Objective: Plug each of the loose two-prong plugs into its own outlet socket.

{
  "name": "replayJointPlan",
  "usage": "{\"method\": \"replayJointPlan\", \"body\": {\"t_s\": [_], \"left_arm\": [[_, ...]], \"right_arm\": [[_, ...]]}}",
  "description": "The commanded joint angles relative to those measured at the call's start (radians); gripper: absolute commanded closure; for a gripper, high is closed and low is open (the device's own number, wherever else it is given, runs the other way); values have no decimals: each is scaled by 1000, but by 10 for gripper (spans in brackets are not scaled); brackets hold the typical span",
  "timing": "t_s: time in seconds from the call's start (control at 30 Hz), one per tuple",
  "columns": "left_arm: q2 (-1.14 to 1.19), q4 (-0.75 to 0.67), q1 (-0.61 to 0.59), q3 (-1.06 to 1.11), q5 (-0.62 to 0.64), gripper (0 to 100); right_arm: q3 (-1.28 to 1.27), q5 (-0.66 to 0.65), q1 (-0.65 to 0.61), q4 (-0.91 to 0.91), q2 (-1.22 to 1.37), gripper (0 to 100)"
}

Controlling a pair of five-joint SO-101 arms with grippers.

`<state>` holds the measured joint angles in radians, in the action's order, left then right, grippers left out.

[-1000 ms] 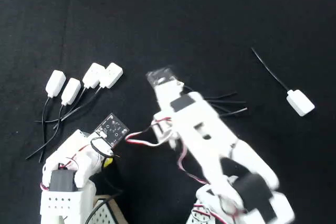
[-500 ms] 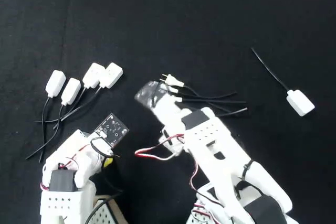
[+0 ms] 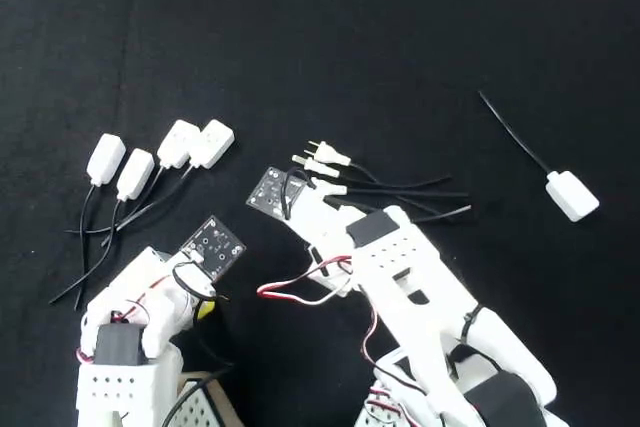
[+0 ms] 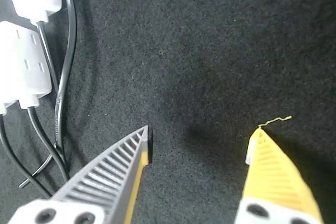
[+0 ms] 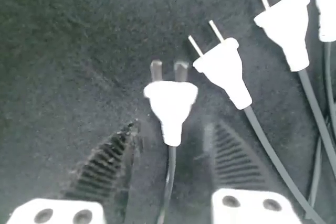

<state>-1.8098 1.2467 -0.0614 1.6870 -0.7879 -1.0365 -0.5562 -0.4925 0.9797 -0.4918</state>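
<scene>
Centre tabletop [image 3: 400, 47]: right end effector [image 5: 173, 128] spread, fingers flanking one plug [image 5: 169, 103] without pinching it. Two more plugs [image 3: 328, 157] crowd just beside it, on the far side. Left end effector [image 4: 199, 135] spread over bare cloth, near the four sockets [image 3: 160, 155] at left. A fifth socket [image 3: 572, 195] lies well apart at right, open room around it.

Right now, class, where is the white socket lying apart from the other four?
In the high view, the lone socket lies at the far right of the table, beyond the plugs, its black cord running up and left.
</scene>
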Motion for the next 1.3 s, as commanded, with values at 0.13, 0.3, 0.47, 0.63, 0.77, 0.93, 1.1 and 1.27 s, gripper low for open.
{"method": "replayJointPlan", "body": {"t_s": [0.13, 0.3, 0.47, 0.63, 0.77, 0.93, 1.1, 1.27], "left_arm": [[-9, 8, -15, 13, -9, 700], [-9, 8, -15, 13, -9, 700], [-9, 8, -15, 13, -9, 700], [-9, 8, -15, 13, -9, 700], [-9, 8, -15, 13, -9, 700], [-9, 8, -15, 13, -9, 700], [-9, 8, -15, 13, -9, 700], [-9, 8, -15, 13, -9, 700]], "right_arm": [[-5, -31, -2, -14, -31, 758], [-4, -25, 3, -41, -25, 759], [-39, 32, 31, -153, -25, 810], [-36, 32, 68, -153, -25, 926], [-35, 31, 64, -126, -31, 859], [21, 26, 63, -20, -54, 822], [41, -72, 61, 51, -113, 822], [-10, -107, -37, 12, -122, 820]]}}
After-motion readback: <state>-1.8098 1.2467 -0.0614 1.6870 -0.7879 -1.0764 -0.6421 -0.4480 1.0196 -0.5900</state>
